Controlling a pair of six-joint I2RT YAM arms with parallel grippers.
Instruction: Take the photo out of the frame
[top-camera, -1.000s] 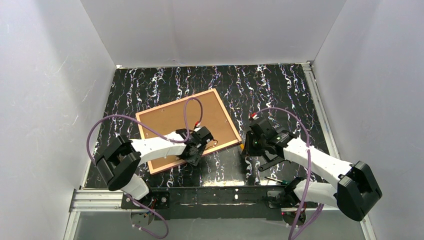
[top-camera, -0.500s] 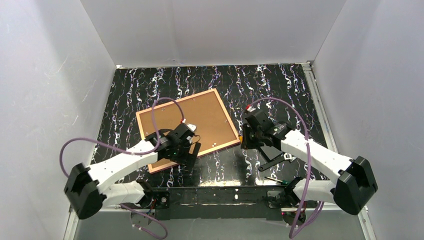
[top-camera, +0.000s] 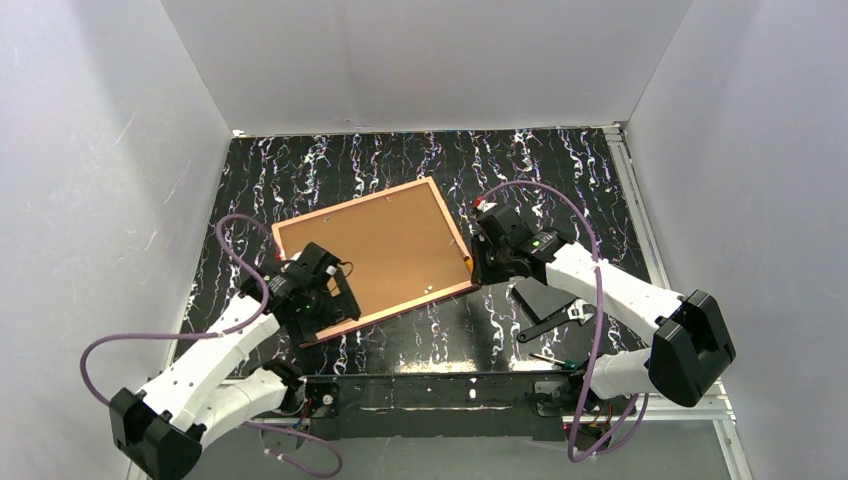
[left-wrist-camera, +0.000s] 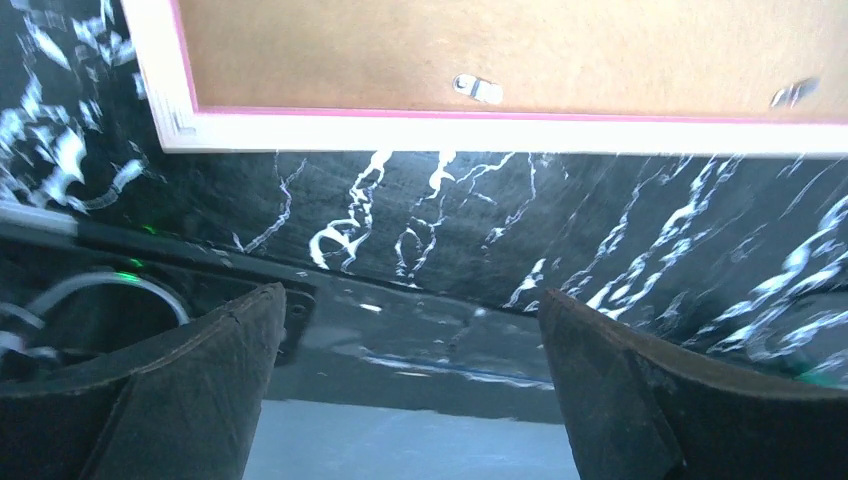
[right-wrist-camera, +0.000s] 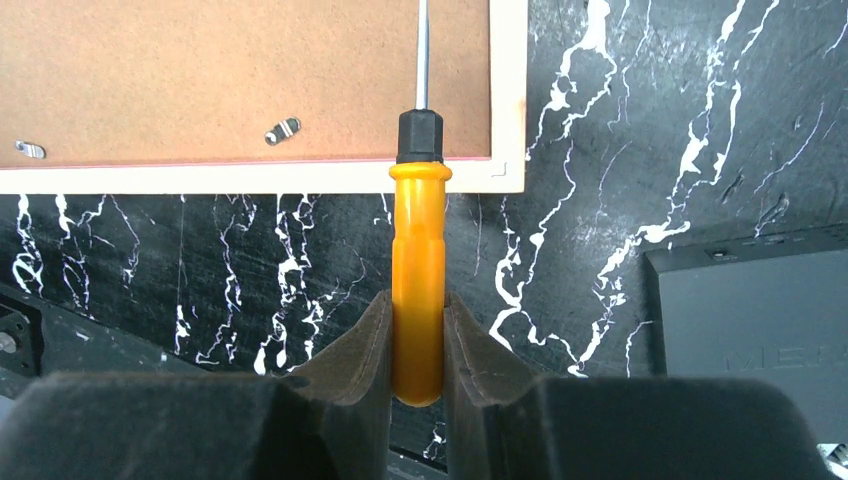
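Right gripper (right-wrist-camera: 418, 310): jaws closed tight on the orange handle of a screwdriver (right-wrist-camera: 419, 250). The shaft points straight ahead, away from the gripper. It crosses the near rail of the frame (right-wrist-camera: 200, 178) just inside its right corner and runs on over the brown backing board (right-wrist-camera: 200, 70). The tip is cut off at the top of the right wrist view, so contact can't be told.

The turn clips (right-wrist-camera: 283, 130) sit left of the shaft, close by but not touching it. Judgement: the coming move is to turn the frame straighter on the worktop with both grippers.

Left gripper (left-wrist-camera: 410, 325): jaws wide apart, holding nothing. It hovers over the worktop (left-wrist-camera: 450, 230) just short of the frame's near-left corner, with the rail lying crosswise ahead.

The frame lies back-up and skewed. Its near long edge runs from the left gripper toward the right gripper. The photo is not visible; presumably it is face-down under the board.

The top view shows both arms flanking the frame (top-camera: 420, 298). Only the wrist views show the clips and that the left gripper is empty.
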